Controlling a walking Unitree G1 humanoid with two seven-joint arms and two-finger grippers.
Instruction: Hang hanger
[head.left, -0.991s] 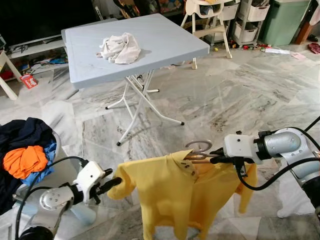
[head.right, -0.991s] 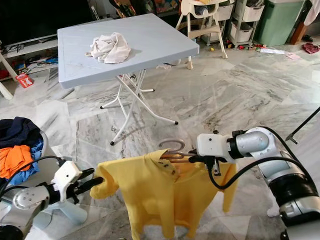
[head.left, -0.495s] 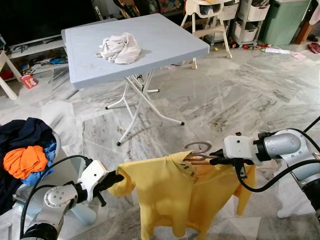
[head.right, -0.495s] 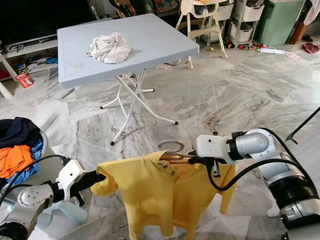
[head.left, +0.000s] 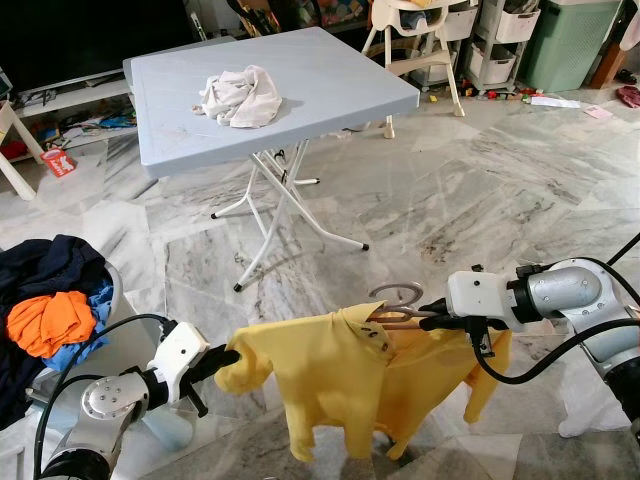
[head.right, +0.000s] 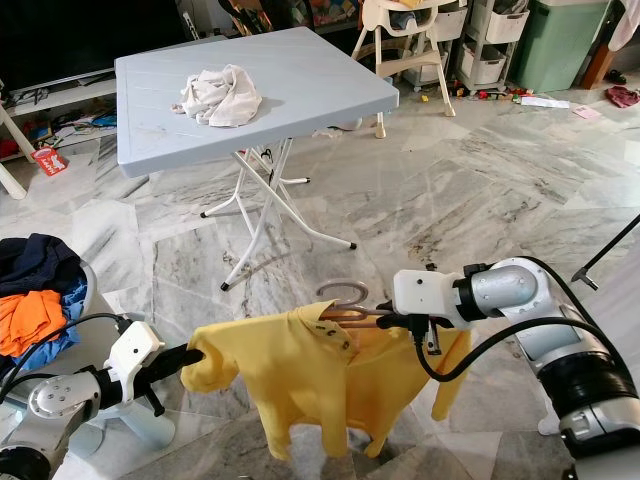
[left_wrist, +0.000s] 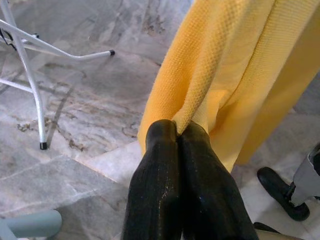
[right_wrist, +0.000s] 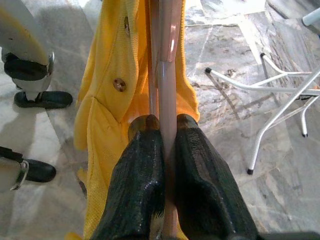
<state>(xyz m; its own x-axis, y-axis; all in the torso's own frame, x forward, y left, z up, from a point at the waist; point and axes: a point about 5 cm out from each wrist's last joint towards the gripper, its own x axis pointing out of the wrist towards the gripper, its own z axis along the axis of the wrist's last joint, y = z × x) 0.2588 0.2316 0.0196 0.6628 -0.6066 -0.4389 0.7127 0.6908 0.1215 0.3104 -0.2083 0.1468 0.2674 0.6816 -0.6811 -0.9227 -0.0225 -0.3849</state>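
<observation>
Hanging in mid-air over the veined marble floor, a knit yellow polo shirt drapes from a pinkish hanger with a rounded hook. The left pincer pinches its sleeve tight; the right pincer clamps the hanger's arm. Farther off, a crumpled white cloth lies on the grey folding desk.

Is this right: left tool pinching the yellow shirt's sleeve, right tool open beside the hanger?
Not quite. The right tool is shut on the hanger, as the right wrist view shows. The left tool does pinch the yellow shirt at its sleeve.
</observation>
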